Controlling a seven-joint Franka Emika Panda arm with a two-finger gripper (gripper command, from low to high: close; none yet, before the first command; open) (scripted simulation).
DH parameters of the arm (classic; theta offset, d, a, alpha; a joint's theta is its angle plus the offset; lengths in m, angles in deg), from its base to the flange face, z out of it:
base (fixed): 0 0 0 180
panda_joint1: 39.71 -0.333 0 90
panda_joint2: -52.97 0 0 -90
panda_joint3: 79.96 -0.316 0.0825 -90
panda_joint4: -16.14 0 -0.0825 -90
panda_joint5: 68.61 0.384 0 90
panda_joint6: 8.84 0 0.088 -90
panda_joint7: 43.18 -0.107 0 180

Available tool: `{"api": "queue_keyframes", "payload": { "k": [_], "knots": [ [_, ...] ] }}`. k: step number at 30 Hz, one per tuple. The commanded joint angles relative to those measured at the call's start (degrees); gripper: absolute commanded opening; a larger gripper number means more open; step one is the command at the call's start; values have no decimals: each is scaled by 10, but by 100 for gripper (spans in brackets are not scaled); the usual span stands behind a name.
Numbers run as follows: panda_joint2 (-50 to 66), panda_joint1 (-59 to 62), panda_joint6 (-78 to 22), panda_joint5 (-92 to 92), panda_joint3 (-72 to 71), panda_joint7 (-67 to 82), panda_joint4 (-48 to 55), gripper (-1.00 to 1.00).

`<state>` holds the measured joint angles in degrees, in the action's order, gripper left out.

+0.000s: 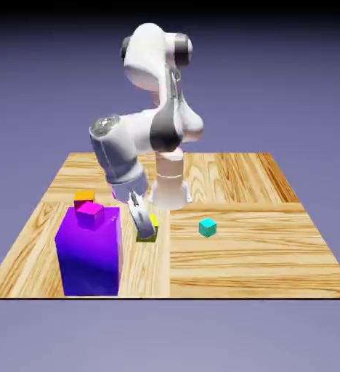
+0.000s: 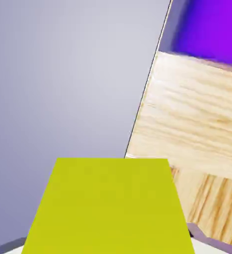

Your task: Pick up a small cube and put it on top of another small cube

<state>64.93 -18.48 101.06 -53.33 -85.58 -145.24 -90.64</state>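
The small yellow cube sits low on the wooden table, just right of the big purple block. My gripper reaches down onto the cube and is shut on it. In the hand view the yellow cube fills the bottom middle, between the fingers, and hides most of them. Whether it is off the table I cannot tell. A small teal cube lies further toward the exterior view's right, apart from the gripper.
A small magenta cube rests on top of the purple block, and an orange cube shows behind it. In the hand view the purple block is at the upper right, with the table's edge running diagonally.
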Motion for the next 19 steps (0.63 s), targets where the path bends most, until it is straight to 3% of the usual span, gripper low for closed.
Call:
{"api": "queue_keyframes", "payload": {
  "k": [1, 9, 16, 17, 19],
  "knots": [
    [-10, 1, -18, 8, 21, 9, 6, -100],
    [-55, 25, -152, 77, 165, 87, 27, -100],
    [-37, 18, -57, 93, 148, 109, -68, -100],
    [-37, 18, -57, 93, 148, 109, -68, 100],
    [-38, 22, -80, 90, 151, 105, -48, 100]
  ]
}}
